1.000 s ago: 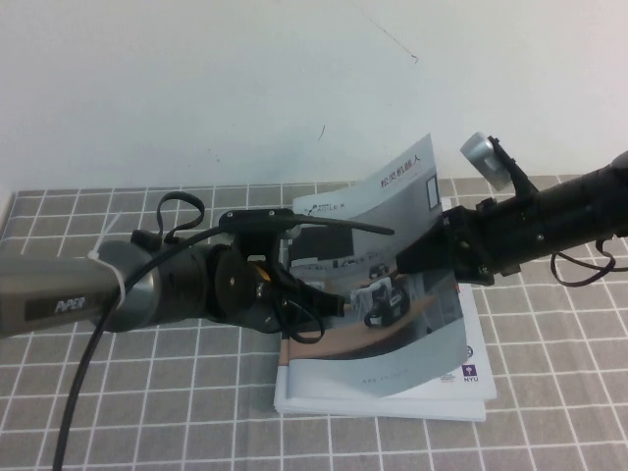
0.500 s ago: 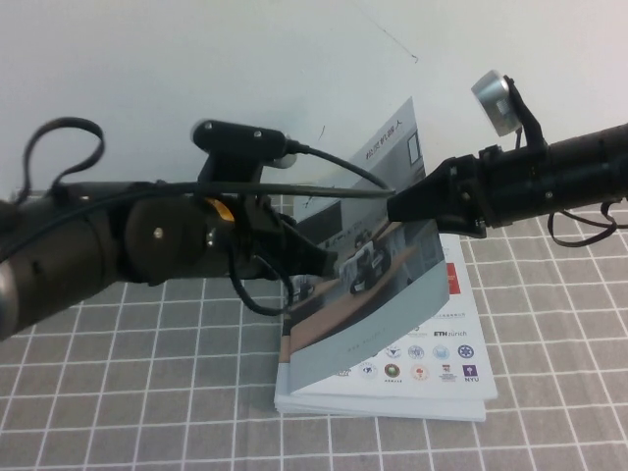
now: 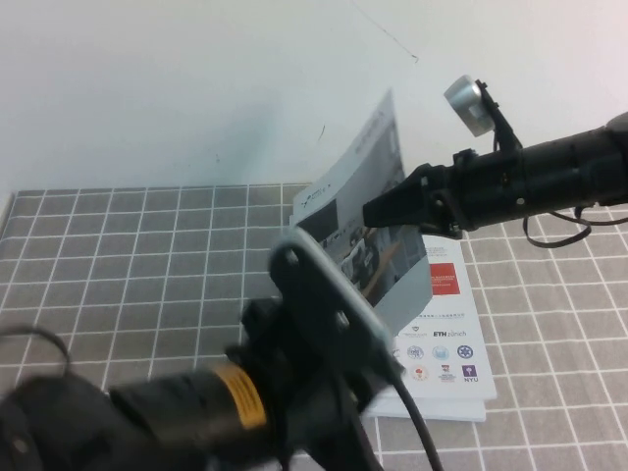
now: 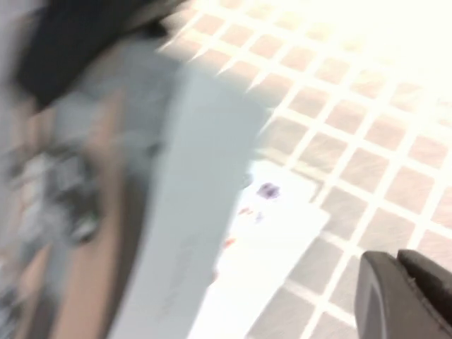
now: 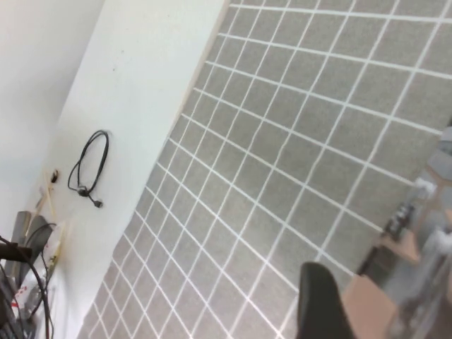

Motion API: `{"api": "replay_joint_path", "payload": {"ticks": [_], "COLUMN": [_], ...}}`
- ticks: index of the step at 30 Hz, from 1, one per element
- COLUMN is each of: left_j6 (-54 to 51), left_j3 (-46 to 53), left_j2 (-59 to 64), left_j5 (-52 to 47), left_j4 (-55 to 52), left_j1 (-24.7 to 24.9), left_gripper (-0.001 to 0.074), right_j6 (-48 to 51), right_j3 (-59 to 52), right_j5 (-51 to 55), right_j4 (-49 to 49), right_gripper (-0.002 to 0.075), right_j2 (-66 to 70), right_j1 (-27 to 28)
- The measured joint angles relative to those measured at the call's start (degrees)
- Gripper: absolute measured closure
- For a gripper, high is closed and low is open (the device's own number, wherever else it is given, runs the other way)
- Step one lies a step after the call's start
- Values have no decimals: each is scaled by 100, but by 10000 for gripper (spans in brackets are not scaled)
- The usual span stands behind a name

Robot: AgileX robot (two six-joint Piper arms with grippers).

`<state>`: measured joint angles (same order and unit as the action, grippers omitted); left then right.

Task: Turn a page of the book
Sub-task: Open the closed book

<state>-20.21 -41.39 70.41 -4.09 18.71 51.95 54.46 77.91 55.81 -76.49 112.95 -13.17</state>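
**Page lifted, mid-turn**

The right gripper [image 3: 378,211] has its fingers pinched closed on the page [image 3: 368,221], holding it near upright above the book [image 3: 442,334], which lies flat on the tiled surface [image 3: 118,255]. I judge the turn about half done; next I need to carry the leaf over toward the spine side and let go. The left gripper [image 4: 406,296] is raised close to the high camera, apart from the book; I cannot tell whether its fingers are open.

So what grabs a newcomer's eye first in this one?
The page standing nearly upright over the open book at centre, pinched by the right gripper reaching in from the right. Then the left gripper, looming blurred at the bottom of the high view.
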Motion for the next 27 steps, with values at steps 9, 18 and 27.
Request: {"api": "replay_joint_path", "payload": {"ticks": [9, 18, 27], "left_j6": [-14, -41, -449], "left_j3": [319, 319, 319], "left_j2": [916, 2382, 3301], "left_j5": [2090, 4301, 6210], "left_j4": [0, 862, 3212], "left_j1": [1266, 1304, 1304], "left_gripper": [737, 738, 737], "right_j6": [255, 613, 662], "right_j3": [0, 0, 0], "right_j5": [-34, 305, 861], "right_j4": [-643, -1184, -1290], "right_gripper": [345, 345, 345], "right_j2": [0, 0, 0], "right_j1": [-353, -421, -421]}}
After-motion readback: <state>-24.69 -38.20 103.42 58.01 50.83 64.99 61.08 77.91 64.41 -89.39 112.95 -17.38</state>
